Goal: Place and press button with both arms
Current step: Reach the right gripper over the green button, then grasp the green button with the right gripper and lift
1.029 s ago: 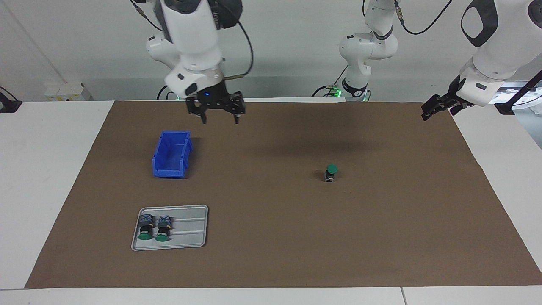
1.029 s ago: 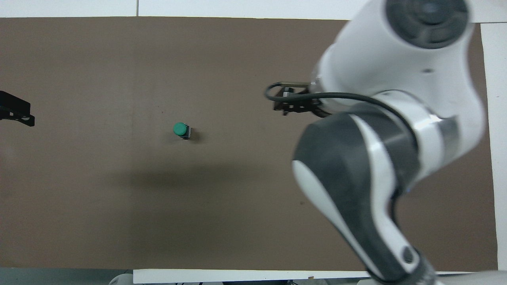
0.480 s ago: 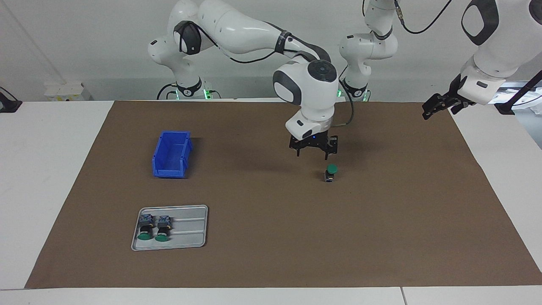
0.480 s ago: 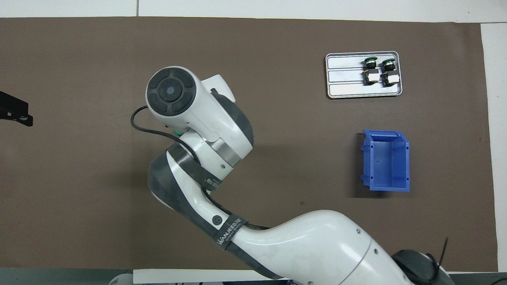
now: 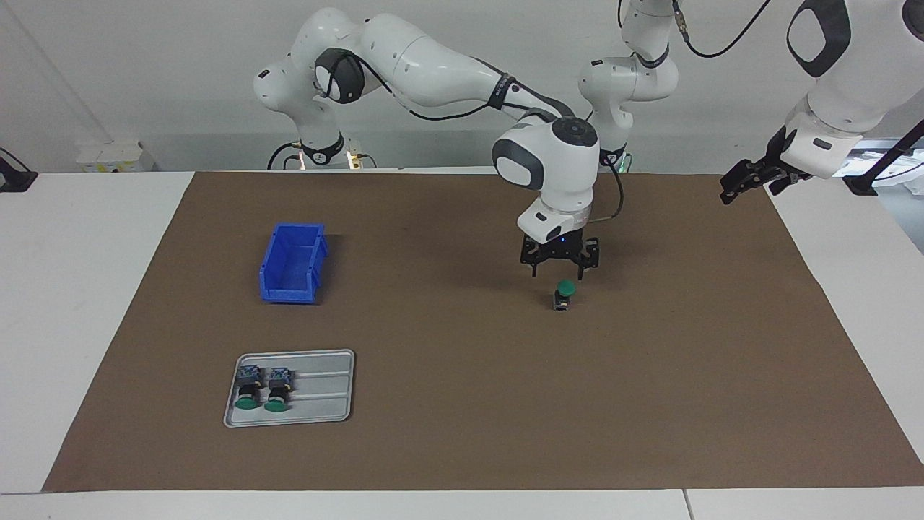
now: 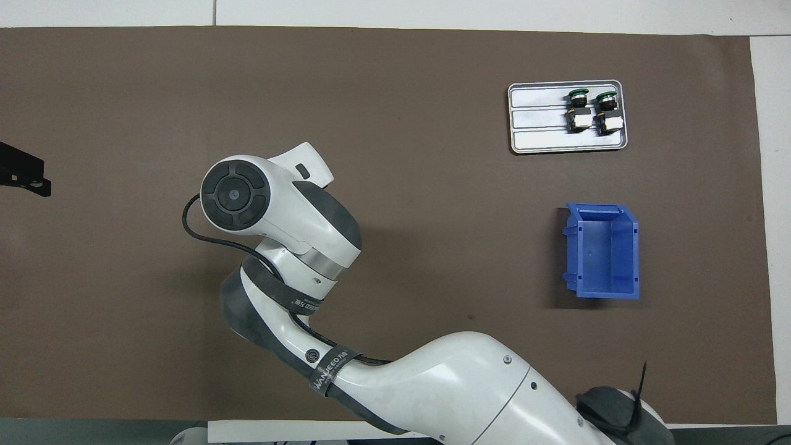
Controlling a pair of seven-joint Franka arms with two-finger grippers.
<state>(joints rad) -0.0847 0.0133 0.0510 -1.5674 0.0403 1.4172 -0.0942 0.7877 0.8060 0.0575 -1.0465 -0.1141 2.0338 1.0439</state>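
Brown paper (image 5: 462, 404) covers the white table (image 5: 79, 303), with a pale wall at the robots' end. Nearest the robots, at the left arm's end of the table, the left gripper (image 5: 738, 188) waits in the air over the paper's edge; its fingers stand apart and hold nothing. The right arm (image 5: 433, 65) reaches across from its base toward the left arm's half, and the right gripper (image 5: 560, 271) hangs just over the button (image 5: 563, 295), fingers spread wide and pointing down, tips a little above the green cap without touching it. That button stands upright on the paper, cap up, a little toward the left arm's end from the middle; in the overhead view the arm's wrist hides it. Toward the right arm's end sits an empty blue bin (image 5: 292, 263). Farther from the robots than the bin lies a grey metal tray (image 5: 325, 404) with two more buttons (image 5: 258, 387) lying side by side on it, their caps pointing away from the robots.
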